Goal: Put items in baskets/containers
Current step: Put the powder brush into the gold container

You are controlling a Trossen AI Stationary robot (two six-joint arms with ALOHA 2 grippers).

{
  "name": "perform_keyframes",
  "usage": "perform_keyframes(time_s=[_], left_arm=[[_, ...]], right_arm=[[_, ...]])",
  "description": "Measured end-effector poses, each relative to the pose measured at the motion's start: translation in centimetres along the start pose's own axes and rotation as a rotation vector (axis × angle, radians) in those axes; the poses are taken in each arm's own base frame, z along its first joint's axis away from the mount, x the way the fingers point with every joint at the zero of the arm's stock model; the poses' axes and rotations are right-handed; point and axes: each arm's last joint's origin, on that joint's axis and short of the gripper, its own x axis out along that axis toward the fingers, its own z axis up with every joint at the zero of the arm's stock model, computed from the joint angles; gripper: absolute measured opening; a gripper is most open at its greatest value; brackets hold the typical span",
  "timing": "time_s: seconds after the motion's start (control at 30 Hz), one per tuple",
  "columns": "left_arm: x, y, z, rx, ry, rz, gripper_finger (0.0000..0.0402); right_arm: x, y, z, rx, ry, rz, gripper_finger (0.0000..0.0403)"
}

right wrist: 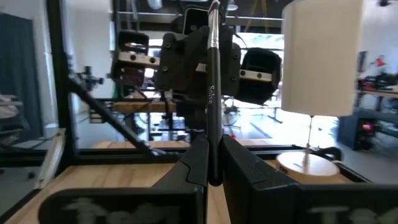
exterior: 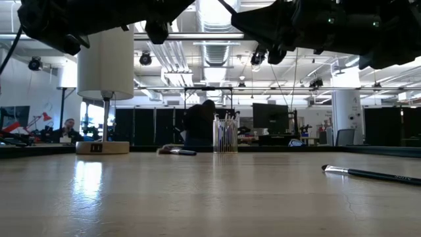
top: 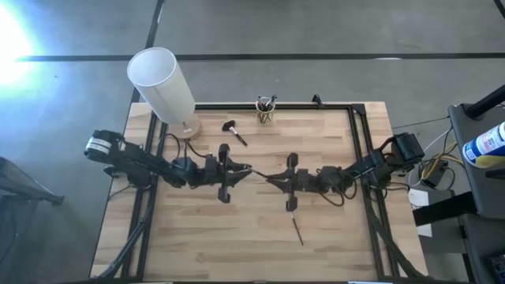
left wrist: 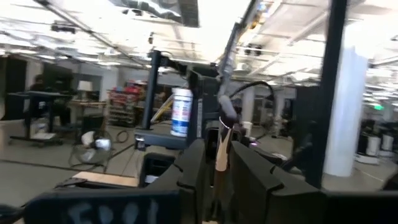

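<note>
Tabletop (top: 237,244): I count two brushes lying loose.
White cylinder (top: 162,83): far left corner, no part of my job.
Glass cup (top: 266,111): far edge, midway; already holds several brushes.
Right gripper (top: 276,178): mid-table, fingers clamped on a brush (right wrist: 213,93).
Left gripper (top: 246,170): facing it; the same brush's end sits between its part-closed fingers, a handover, I judge.
Bushy brush (top: 235,132): loose, beside the cup.
Thin brush (top: 297,229): loose, toward the near edge.

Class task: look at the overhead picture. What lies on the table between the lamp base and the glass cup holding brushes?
One makeup brush with a wide head lies between the lamp base and glass cup, seen in the high view.
</note>
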Motion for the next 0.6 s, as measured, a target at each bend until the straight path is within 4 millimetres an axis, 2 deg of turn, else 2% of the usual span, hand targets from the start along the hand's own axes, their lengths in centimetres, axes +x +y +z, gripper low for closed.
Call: perform_keyframes(time_s=[0.37,0.6], left_arm=[[0.0,-0.1,0.1,-0.024,-0.003,-0.037,0.0067],[1.5,-0.3,0.5,0.02,0.043,-0.037,0.0057]], right_arm=[[-0.1,0.2,-0.1,-0.025,0.014,-0.036,0.0019],[-0.1,0.2,-0.2,-0.033,0.023,-0.039,0.0019]])
